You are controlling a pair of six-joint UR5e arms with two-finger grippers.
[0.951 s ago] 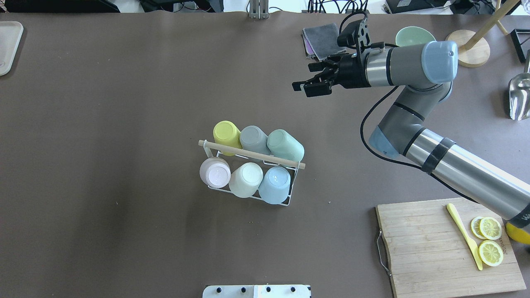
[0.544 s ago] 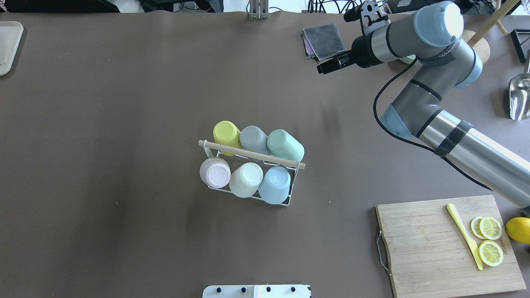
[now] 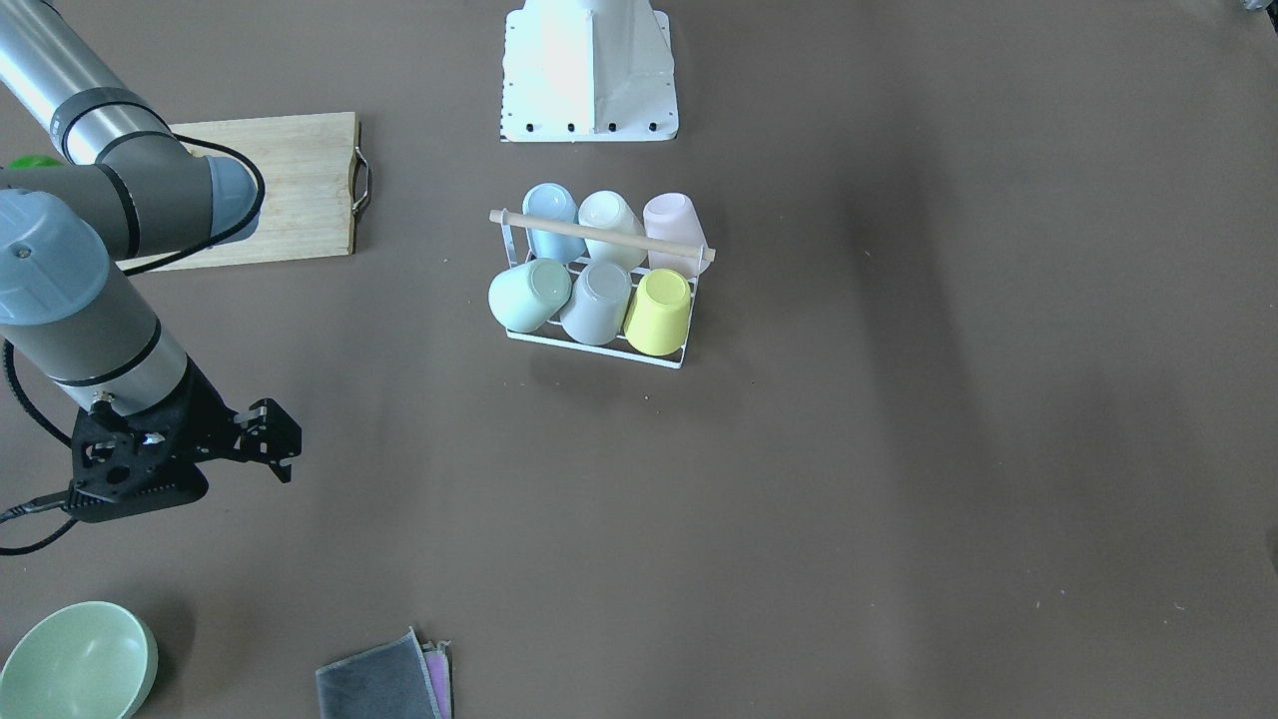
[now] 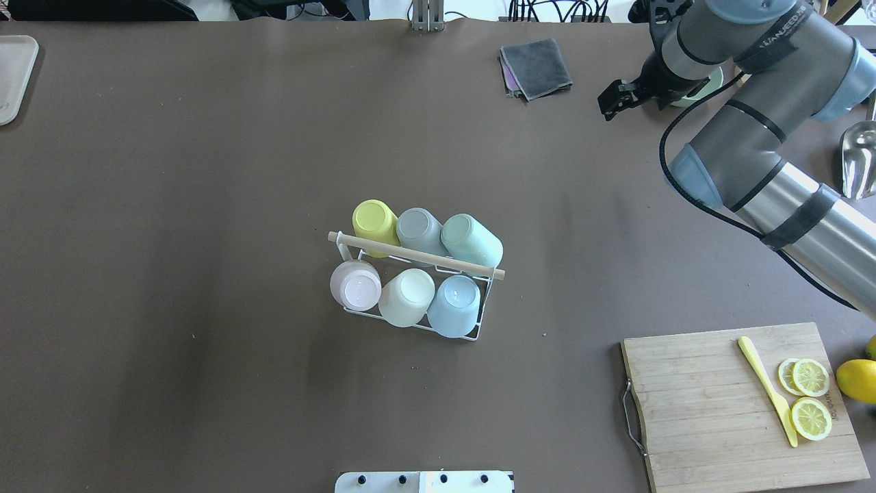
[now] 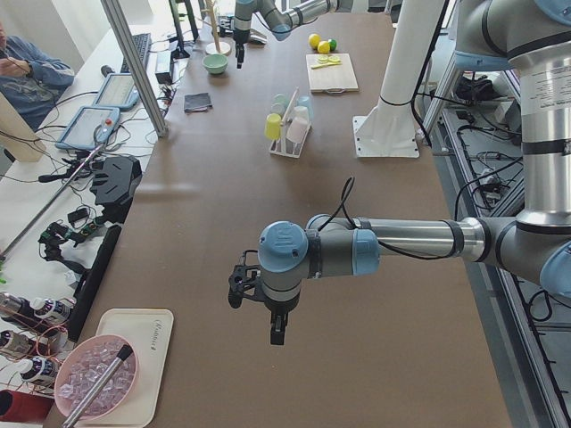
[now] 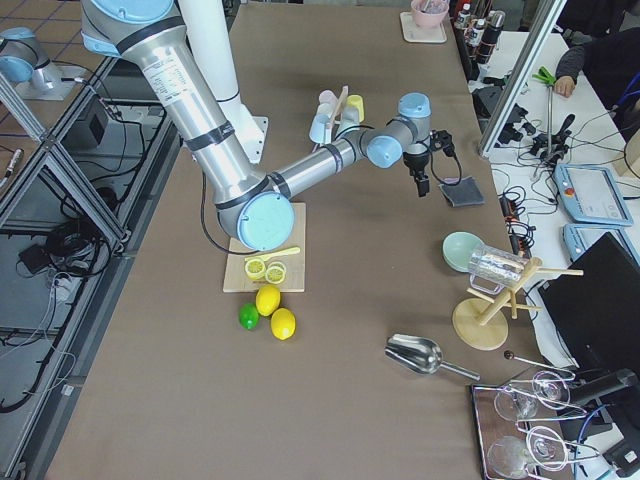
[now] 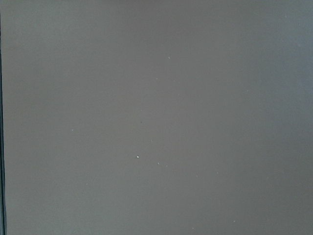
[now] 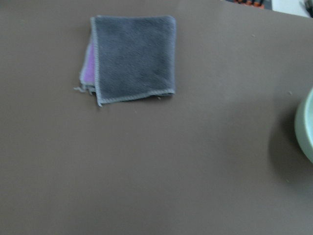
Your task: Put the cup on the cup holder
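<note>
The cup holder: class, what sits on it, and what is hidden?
Six upturned cups stand on the cup holder: yellow cup, grey cup, mint cup, pink cup, cream cup, blue cup. They cover its prongs.

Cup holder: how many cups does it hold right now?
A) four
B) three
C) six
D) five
C: six cups sit upside down on the cup holder, in two rows of three.
</note>
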